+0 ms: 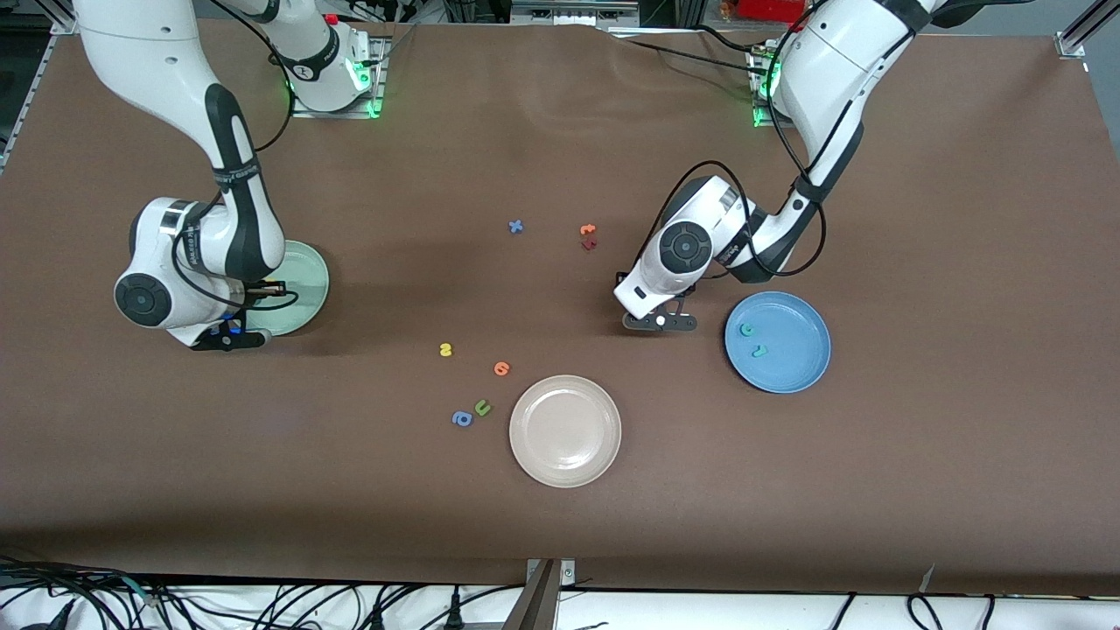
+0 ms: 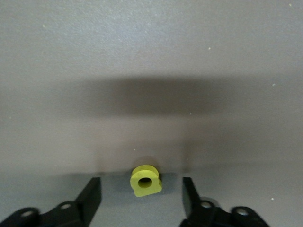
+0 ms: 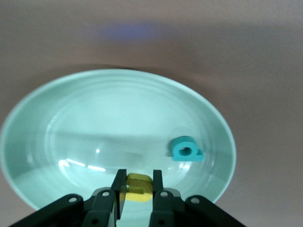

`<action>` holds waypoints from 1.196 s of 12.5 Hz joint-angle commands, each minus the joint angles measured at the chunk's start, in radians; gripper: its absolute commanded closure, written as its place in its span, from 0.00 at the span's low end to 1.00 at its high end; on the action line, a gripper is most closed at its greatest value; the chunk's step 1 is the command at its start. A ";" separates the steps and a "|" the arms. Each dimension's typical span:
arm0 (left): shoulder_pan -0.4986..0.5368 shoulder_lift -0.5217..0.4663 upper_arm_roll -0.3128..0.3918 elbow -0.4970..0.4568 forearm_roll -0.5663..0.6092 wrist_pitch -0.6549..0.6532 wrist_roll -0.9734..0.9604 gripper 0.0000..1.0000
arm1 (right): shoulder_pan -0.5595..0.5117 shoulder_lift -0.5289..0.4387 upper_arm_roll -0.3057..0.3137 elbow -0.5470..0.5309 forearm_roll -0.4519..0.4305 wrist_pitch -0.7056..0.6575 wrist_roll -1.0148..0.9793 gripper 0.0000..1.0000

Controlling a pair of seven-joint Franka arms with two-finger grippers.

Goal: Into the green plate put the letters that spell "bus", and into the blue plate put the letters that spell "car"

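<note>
My left gripper (image 1: 661,322) is down at the table beside the blue plate (image 1: 801,376). In the left wrist view its gripper (image 2: 142,185) is open, and the yellow "a" (image 2: 145,180) stands on the mat between the fingers (image 2: 93,194), touching neither. A teal "c" (image 1: 746,330) and a teal "r" (image 1: 759,352) lie in the blue plate. My right gripper (image 3: 138,182) is shut on a yellow letter (image 3: 138,193) over the edge of the green plate (image 3: 94,118), where a teal "b" (image 3: 186,149) lies. Another yellow letter (image 1: 445,350) lies on the mat.
A beige plate (image 1: 565,430) sits nearest the front camera. Loose letters lie around: a blue one (image 1: 516,226), an orange (image 1: 588,230) and a dark red one (image 1: 589,244), another orange (image 1: 501,368), a green "u" (image 1: 482,407) and a blue round one (image 1: 462,418).
</note>
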 commanded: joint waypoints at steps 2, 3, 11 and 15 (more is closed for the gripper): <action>-0.009 0.006 -0.001 -0.013 0.038 0.028 -0.032 0.54 | -0.011 -0.003 0.004 -0.026 0.007 0.009 -0.032 0.62; -0.009 0.007 -0.001 -0.013 0.038 0.028 -0.032 0.56 | -0.010 -0.003 0.004 -0.024 0.007 0.007 -0.030 0.22; 0.020 -0.081 0.005 0.040 0.040 -0.180 -0.002 0.91 | 0.006 -0.081 0.188 0.133 0.007 -0.059 0.340 0.01; 0.153 -0.135 0.006 0.079 0.096 -0.311 0.252 0.90 | 0.013 -0.023 0.317 0.204 0.007 0.102 0.588 0.01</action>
